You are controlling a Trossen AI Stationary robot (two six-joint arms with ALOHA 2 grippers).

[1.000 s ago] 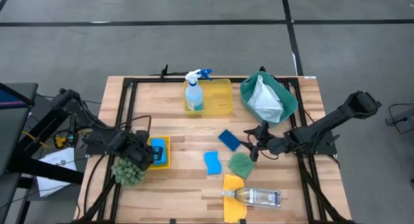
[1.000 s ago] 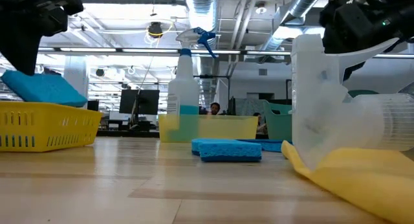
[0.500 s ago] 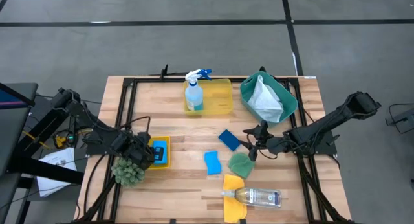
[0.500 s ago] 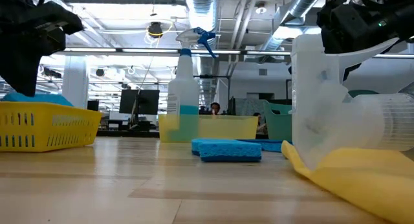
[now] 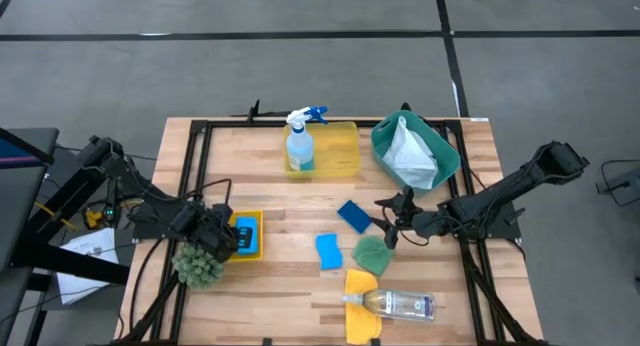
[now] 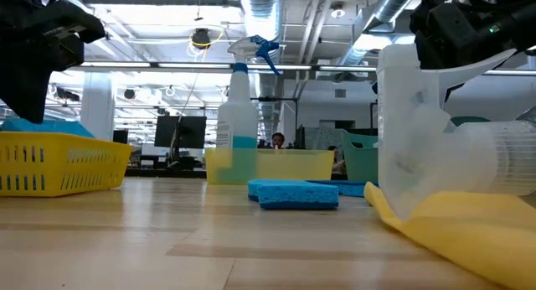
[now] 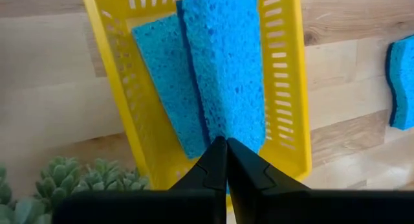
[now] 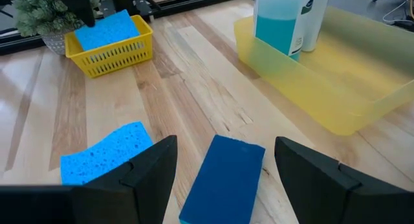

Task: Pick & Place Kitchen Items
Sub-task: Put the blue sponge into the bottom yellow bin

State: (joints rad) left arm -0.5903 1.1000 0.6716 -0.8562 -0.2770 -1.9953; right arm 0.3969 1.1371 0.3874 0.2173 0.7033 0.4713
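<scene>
Your left tool (image 7: pixel 225 160) hung closed over the sponge-filled small yellow basket (image 7: pixel 288 81); right tool (image 8: pixel 223 160), partly open, hung still above the table just right of the dark blue sponge (image 8: pixel 224 174).

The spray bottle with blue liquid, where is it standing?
In the high view, the spray bottle stands in the left end of the yellow tray at the table's far edge, left of the teal bin.
</scene>
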